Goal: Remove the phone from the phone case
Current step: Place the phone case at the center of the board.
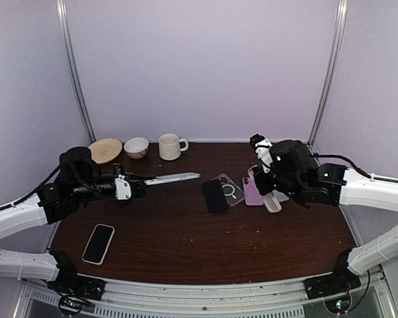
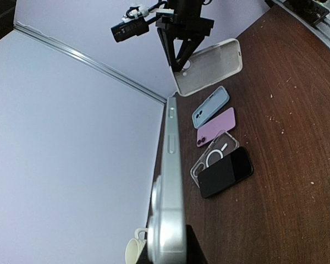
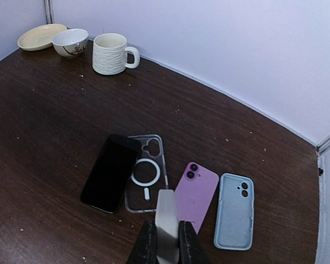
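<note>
My left gripper (image 1: pixel 138 187) is shut on the end of a silver phone (image 1: pixel 176 177), which it holds out edge-on above the table; in the left wrist view the phone (image 2: pixel 170 181) runs up from the jaws with its camera bumps facing left. My right gripper (image 1: pixel 268 187) is shut on an empty whitish phone case (image 1: pixel 272 201), lifted over the table's right side. Seen from the left wrist, the case (image 2: pixel 212 65) hangs open-faced below the right gripper (image 2: pixel 181 61). From the right wrist only its thin edge (image 3: pixel 166 217) shows between the fingers (image 3: pixel 147 245). Phone and case are well apart.
A black phone (image 1: pixel 215 195) lies partly over a clear ring-marked case (image 1: pixel 231 190), with a purple phone (image 3: pixel 197 190) and a light blue case (image 3: pixel 235 210) beside them. Another phone (image 1: pixel 98 243) lies front left. A mug (image 1: pixel 170 146), bowl (image 1: pixel 136 147) and plate (image 1: pixel 105 150) stand at the back.
</note>
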